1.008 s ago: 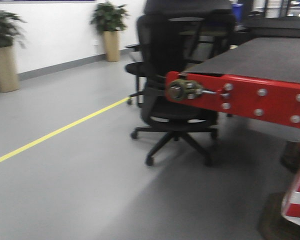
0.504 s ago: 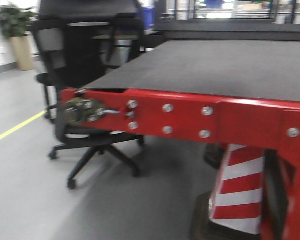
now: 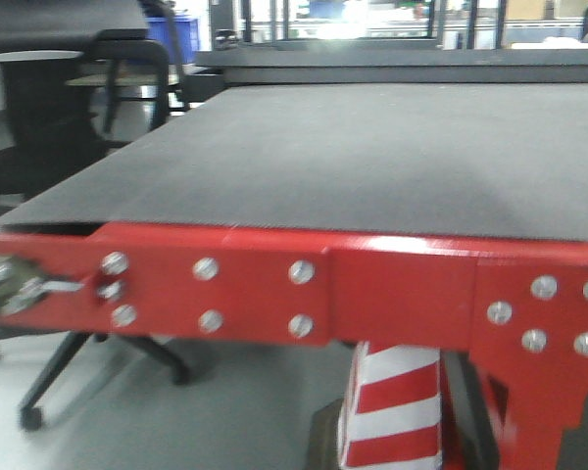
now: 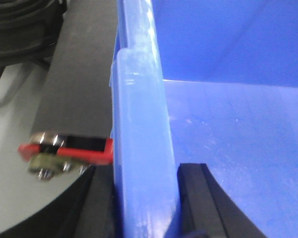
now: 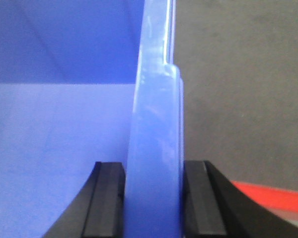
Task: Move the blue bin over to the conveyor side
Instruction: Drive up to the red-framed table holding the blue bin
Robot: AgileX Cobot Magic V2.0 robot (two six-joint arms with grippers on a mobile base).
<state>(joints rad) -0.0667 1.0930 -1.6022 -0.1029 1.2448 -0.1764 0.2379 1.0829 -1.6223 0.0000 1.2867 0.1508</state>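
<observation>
The blue bin point(image 4: 238, 124) fills both wrist views; it does not show in the front view. My left gripper point(image 4: 146, 198) is shut on the bin's left rim, one black finger outside and one inside. My right gripper point(image 5: 154, 198) is shut on the bin's right rim point(image 5: 156, 139) the same way. The conveyor point(image 3: 372, 147), a dark grey belt with a glossy red frame edge point(image 3: 274, 284), stands straight ahead and close. In the left wrist view the belt point(image 4: 82, 74) and its red corner point(image 4: 69, 151) lie under the bin's left side. In the right wrist view the belt point(image 5: 238, 84) lies beside the bin.
A black office chair point(image 3: 49, 147) stands at the left of the conveyor, its wheeled base on the grey floor point(image 3: 127, 421). A red-and-white striped post point(image 3: 392, 411) stands under the conveyor's front edge. A second dark belt point(image 3: 402, 59) lies behind.
The front view has swung right and closed in: the conveyor has gone from the right edge to filling the frame, and the chair and yellow floor line have slid off to the left.
</observation>
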